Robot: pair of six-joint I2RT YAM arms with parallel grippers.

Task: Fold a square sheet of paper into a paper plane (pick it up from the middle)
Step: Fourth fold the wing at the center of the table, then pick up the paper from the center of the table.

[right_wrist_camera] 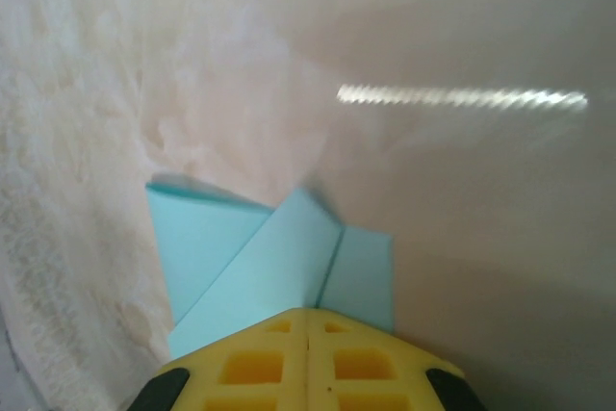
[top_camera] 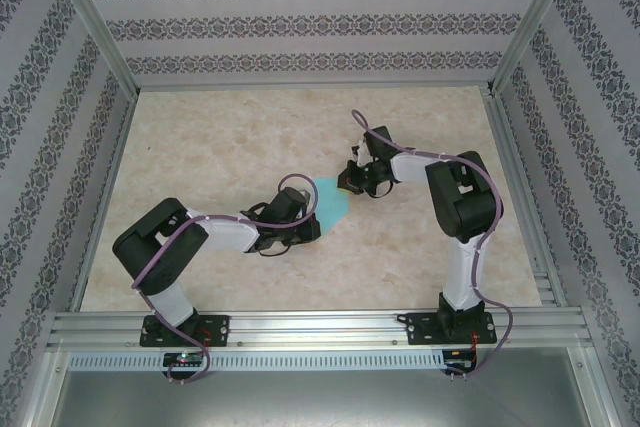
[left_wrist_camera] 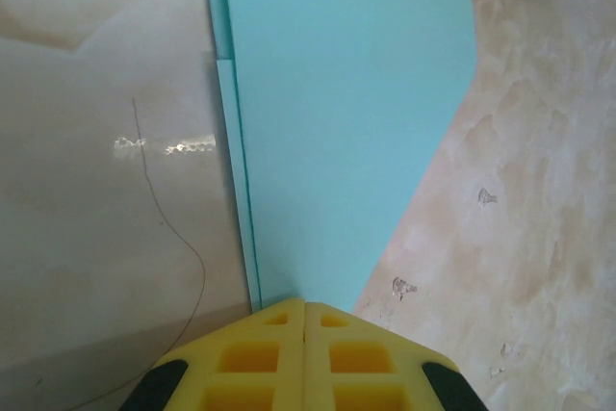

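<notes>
The turquoise sheet of paper (top_camera: 333,201) lies folded on the table between my two grippers, in a tapering, dart-like outline. In the left wrist view the paper (left_wrist_camera: 346,122) lies flat and narrows to a point right at my left gripper (left_wrist_camera: 304,303), whose yellow fingers are pressed together. From above, the left gripper (top_camera: 314,211) meets the paper's left side. The right gripper (top_camera: 346,185) meets its upper right edge. In the right wrist view the paper (right_wrist_camera: 279,257) shows overlapping flaps and a crease running to my shut right gripper (right_wrist_camera: 308,311). Whether either pinches a layer is hidden.
The pale marbled table (top_camera: 220,137) stretches free to the left and the back. Aluminium rails (top_camera: 320,327) line the front edge and patterned walls enclose the sides. A thin dark thread (left_wrist_camera: 164,218) lies on the table left of the paper.
</notes>
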